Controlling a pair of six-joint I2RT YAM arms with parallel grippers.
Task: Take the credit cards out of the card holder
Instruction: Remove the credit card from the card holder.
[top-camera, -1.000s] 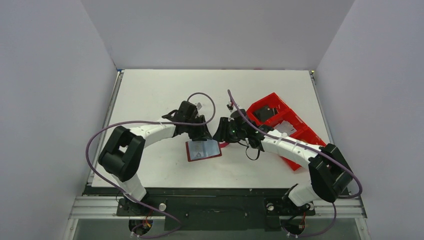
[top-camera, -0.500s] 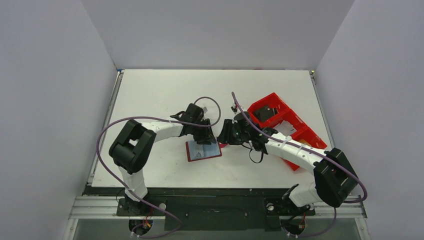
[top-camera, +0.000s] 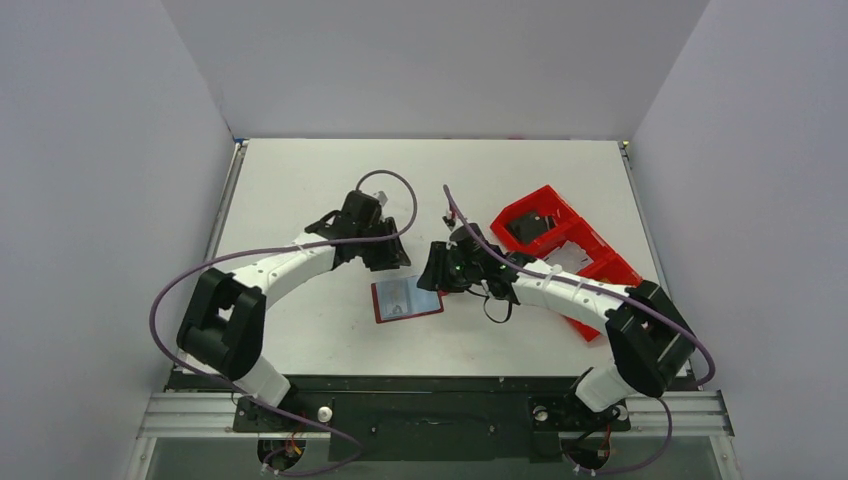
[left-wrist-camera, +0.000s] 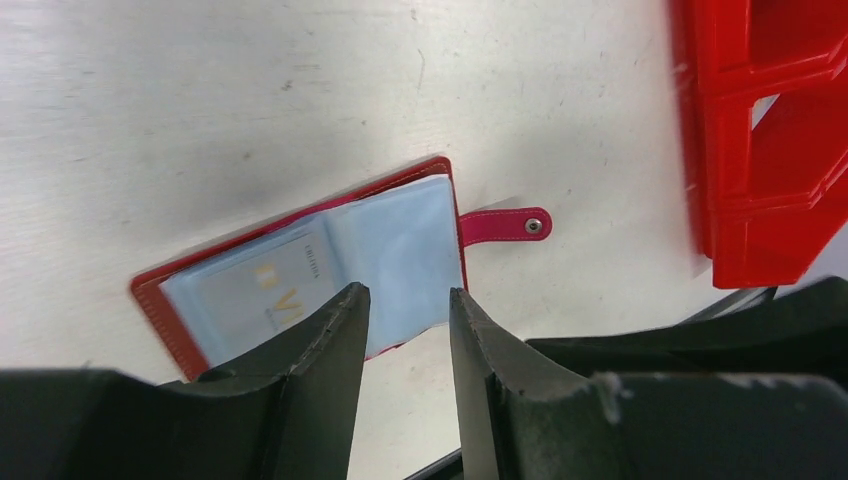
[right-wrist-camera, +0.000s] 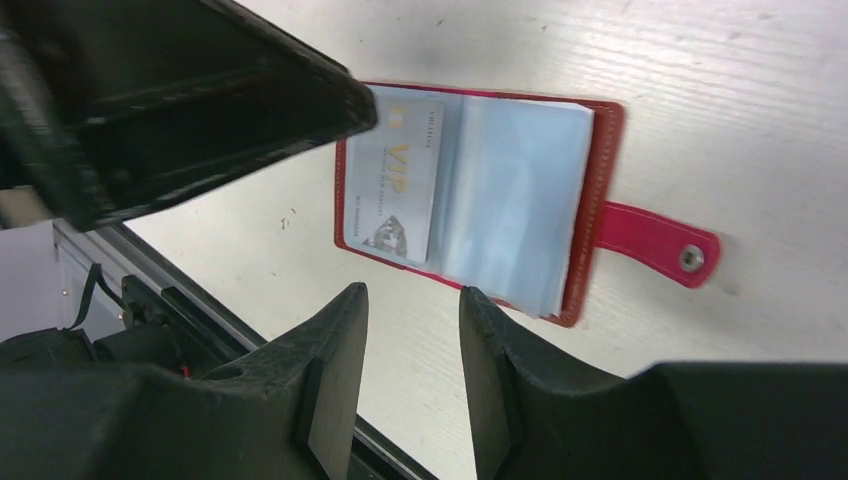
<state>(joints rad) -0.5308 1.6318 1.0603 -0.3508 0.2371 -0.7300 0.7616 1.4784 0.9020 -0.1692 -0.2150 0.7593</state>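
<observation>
The dark-red card holder (top-camera: 378, 304) lies open on the white table between my two grippers. Its clear sleeves hold a pale card with gold "VIP" lettering (right-wrist-camera: 395, 178) on one half. The other half shows light blue sleeves (right-wrist-camera: 515, 200), and I cannot tell whether a card is inside. The holder (left-wrist-camera: 160, 318) and the card (left-wrist-camera: 262, 290) also show in the left wrist view. The holder's red edge (right-wrist-camera: 600, 190) and snap strap (right-wrist-camera: 655, 243) point away from the fold. My left gripper (top-camera: 388, 254) (left-wrist-camera: 405, 293) is open and empty, just behind the holder. My right gripper (top-camera: 431, 277) (right-wrist-camera: 413, 290) is open and empty at the holder's right edge.
A bright red compartment tray (top-camera: 560, 245) stands to the right of the holder, under the right arm; it also shows in the left wrist view (left-wrist-camera: 770, 150). The left arm's black gripper body (right-wrist-camera: 170, 110) hangs over the holder's far corner. The table's near edge (right-wrist-camera: 200, 320) is close.
My left gripper has lifted off the holder and drawn back and to the left. My right gripper has shifted slightly left toward the holder. The holder has stayed open in place.
</observation>
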